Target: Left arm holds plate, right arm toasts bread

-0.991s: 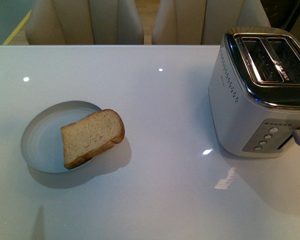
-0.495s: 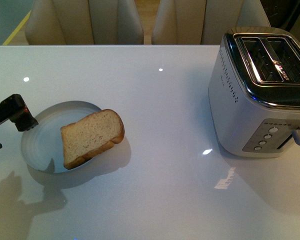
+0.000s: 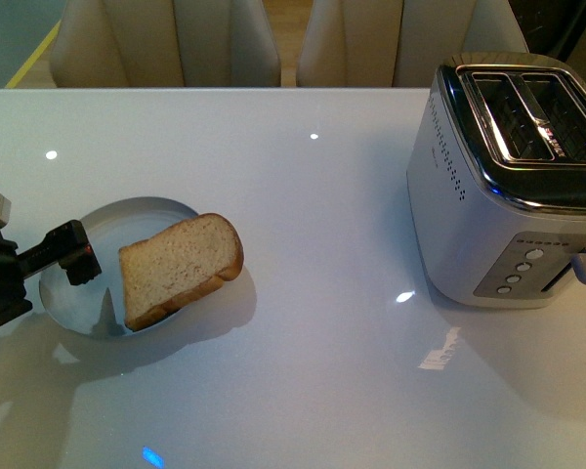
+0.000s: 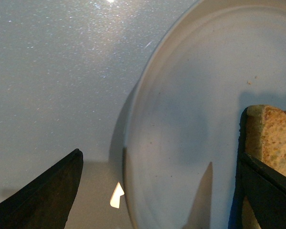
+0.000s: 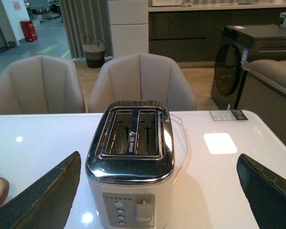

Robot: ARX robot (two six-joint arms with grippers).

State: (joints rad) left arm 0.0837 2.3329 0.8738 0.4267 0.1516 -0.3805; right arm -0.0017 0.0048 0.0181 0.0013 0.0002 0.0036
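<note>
The pale plate [image 3: 83, 293] lies on the white table at the left. The bread slice [image 3: 181, 266] leans on the plate's right rim, partly off it. My left gripper [image 3: 63, 278] is open at the plate's left edge, and its upper finger [image 3: 76, 256] reaches over the plate. In the left wrist view the plate's rim [image 4: 133, 119] lies between the open fingers, and the bread [image 4: 276, 138] sits by one finger [image 4: 264, 191]. My right gripper [image 5: 157, 191] is open and empty, facing the toaster [image 5: 131, 167]. It does not show in the front view.
The silver two-slot toaster [image 3: 513, 176] stands at the table's right, slots empty, lever and buttons on its front. Beige chairs [image 3: 166, 39] stand behind the table's far edge. A small card [image 5: 228, 115] lies on the table beyond the toaster.
My left gripper has come in from the left and now reaches over the plate's left rim. The plate, bread and toaster have not moved.
</note>
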